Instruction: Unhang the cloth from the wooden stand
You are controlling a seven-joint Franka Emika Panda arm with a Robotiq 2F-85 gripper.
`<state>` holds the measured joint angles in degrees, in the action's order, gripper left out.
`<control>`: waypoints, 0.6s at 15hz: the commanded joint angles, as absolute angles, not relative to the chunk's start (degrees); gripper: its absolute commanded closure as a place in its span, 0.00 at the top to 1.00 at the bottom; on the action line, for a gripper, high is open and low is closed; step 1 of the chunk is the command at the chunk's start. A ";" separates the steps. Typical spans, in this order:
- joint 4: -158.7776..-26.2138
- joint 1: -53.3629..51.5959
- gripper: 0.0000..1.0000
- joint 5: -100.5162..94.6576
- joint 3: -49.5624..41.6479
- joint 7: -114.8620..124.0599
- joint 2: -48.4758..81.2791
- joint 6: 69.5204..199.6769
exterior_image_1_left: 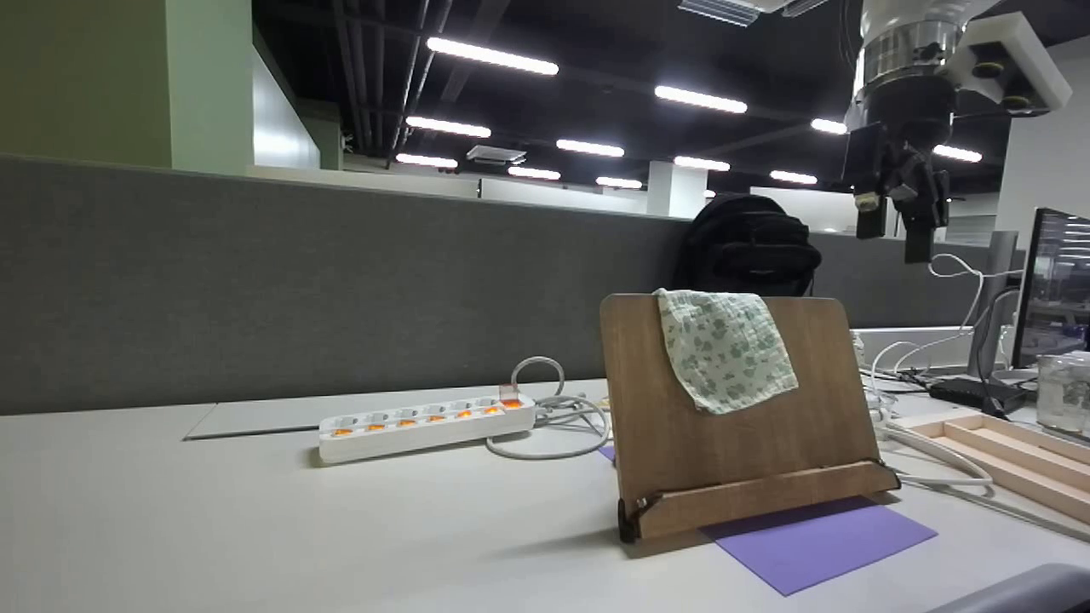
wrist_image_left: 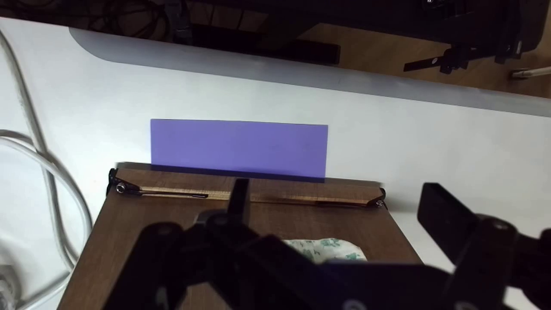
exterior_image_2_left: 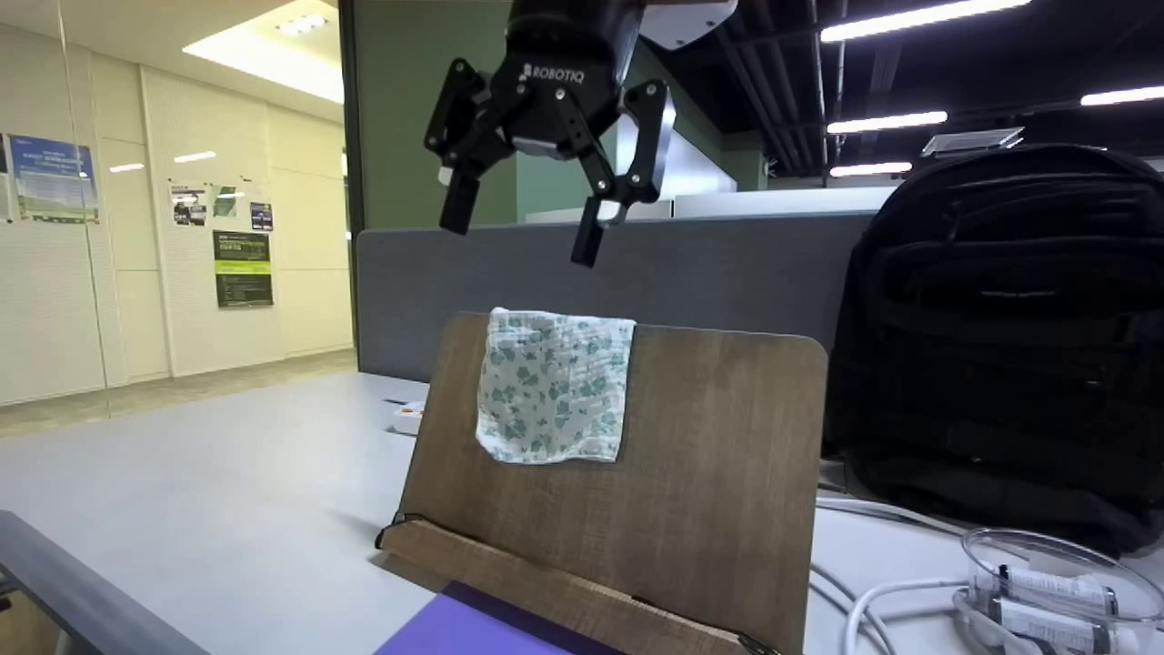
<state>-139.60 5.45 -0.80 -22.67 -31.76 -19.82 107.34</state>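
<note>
The cloth is a white rag with a green leaf-like pattern. It hangs over the top edge of the wooden stand, draped down its front face, and shows in an exterior view left of the stand's middle. In the wrist view only the cloth's lower edge shows; my gripper's body hides the rest. The brown stand leans back with a low front ledge. My gripper is open and empty, above the cloth and apart from it. Its fingers spread wide in the wrist view.
A purple sheet lies under the stand's front. A white power strip and grey cables lie beside the stand. A black backpack stands behind it. A glass jar, wooden tray and monitor are at one side.
</note>
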 commanded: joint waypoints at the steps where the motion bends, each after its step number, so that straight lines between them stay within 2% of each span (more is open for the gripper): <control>1: -139.98 7.48 1.00 -1.58 -19.96 -30.52 -19.06 110.77; 9: -142.51 7.20 1.00 -6.09 -14.69 -28.13 -12.95 137.23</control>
